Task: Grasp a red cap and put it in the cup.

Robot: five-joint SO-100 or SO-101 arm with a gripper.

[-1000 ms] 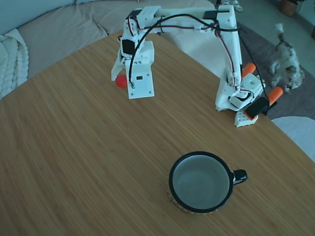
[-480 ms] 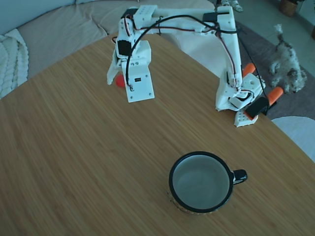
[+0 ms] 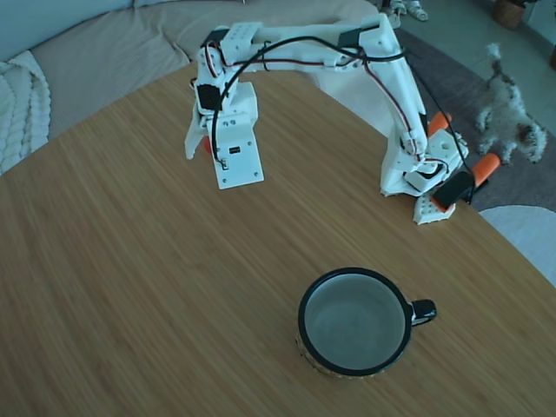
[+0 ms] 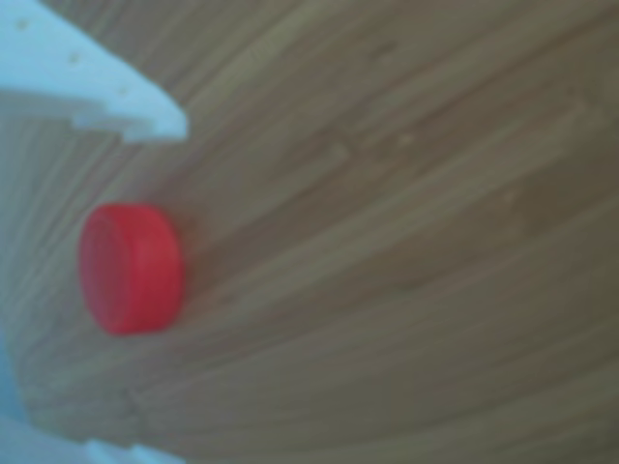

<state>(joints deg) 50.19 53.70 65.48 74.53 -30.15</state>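
Note:
The red cap (image 4: 131, 268) lies flat on the wooden table, seen close up in the other view. My gripper (image 4: 145, 290) is open around it, one white finger (image 4: 106, 92) above the cap and the other just showing at the bottom left, neither touching. In the fixed view the gripper (image 3: 201, 148) is low at the table's far side, and only a sliver of the red cap (image 3: 207, 145) peeks out behind it. The cup (image 3: 354, 369), black outside and pale inside, stands upright and empty near the front right, handle to the right.
The arm's base (image 3: 417, 178) is clamped at the table's right edge with orange clamp handles (image 3: 485, 167). A small dog (image 3: 512, 122) stands on the floor beyond it. A couch (image 3: 104, 48) runs behind the table. Bare wood (image 3: 156, 287) lies between gripper and cup.
The gripper has swung left and slightly forward in the fixed view. It now covers most of the red cap, which showed clearly at its left before. The cup has not moved.

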